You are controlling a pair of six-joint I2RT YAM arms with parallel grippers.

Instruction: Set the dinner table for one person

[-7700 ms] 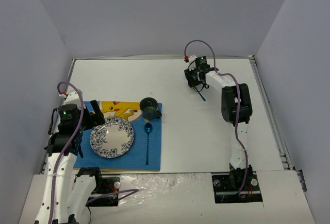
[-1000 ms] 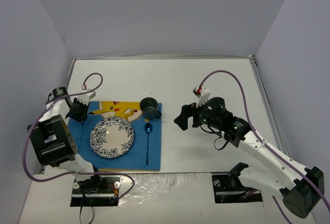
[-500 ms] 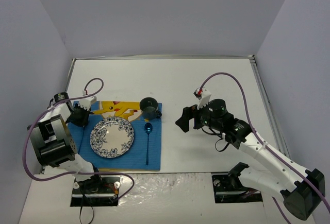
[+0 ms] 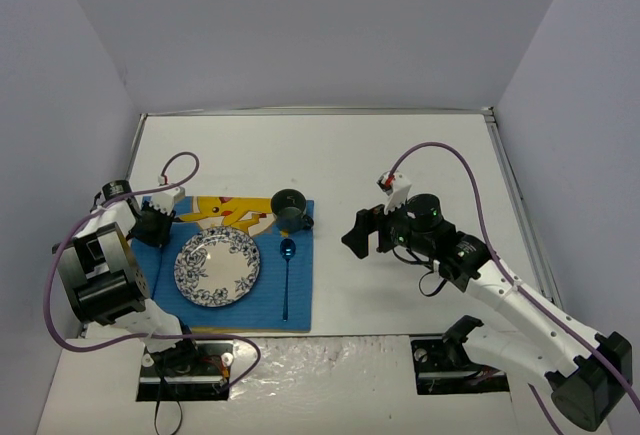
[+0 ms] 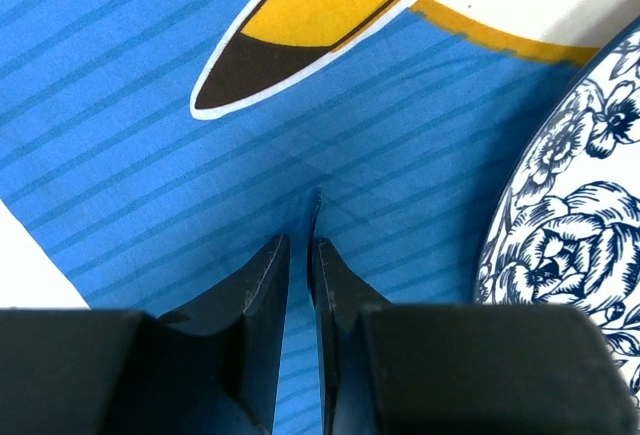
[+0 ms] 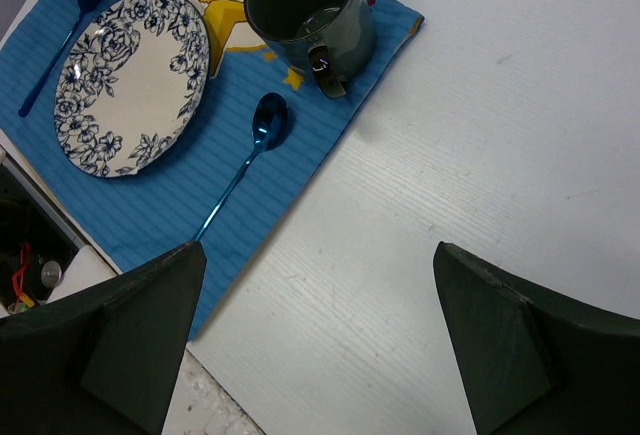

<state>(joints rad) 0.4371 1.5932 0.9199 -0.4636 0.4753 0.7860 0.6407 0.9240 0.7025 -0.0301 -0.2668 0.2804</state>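
On the white dinner table (image 4: 400, 155) (image 6: 480, 155) lies a blue placemat (image 4: 270, 300) (image 6: 150, 205) (image 5: 150, 105). It carries a floral plate (image 4: 217, 266) (image 6: 133, 80) (image 5: 580, 185), a dark mug (image 4: 290, 207) (image 6: 305, 5) and a blue spoon (image 4: 286, 275) (image 6: 245, 170). A blue fork (image 6: 55, 55) lies left of the plate. My left gripper (image 4: 150, 223) (image 5: 298, 240) hangs low over the fork's far end. Its jaws stand a narrow slit apart, and the fork's thin edge (image 5: 315, 215) leans on the right finger. My right gripper (image 4: 355, 235) (image 6: 318, 246) hovers wide open and empty over bare table, right of the placemat.
A yellow cartoon figure (image 4: 225, 210) is printed on the placemat's far part. A thin metal rim (image 4: 505, 175) edges the tabletop, and grey walls close in left, right and behind. Both arm bases (image 4: 185, 360) (image 4: 460, 360) sit at the near edge.
The left jaws have nearly closed around the fork, and that gripper has dropped slightly toward the placemat. The right arm has risen and drawn back toward the near edge, its jaws now open.
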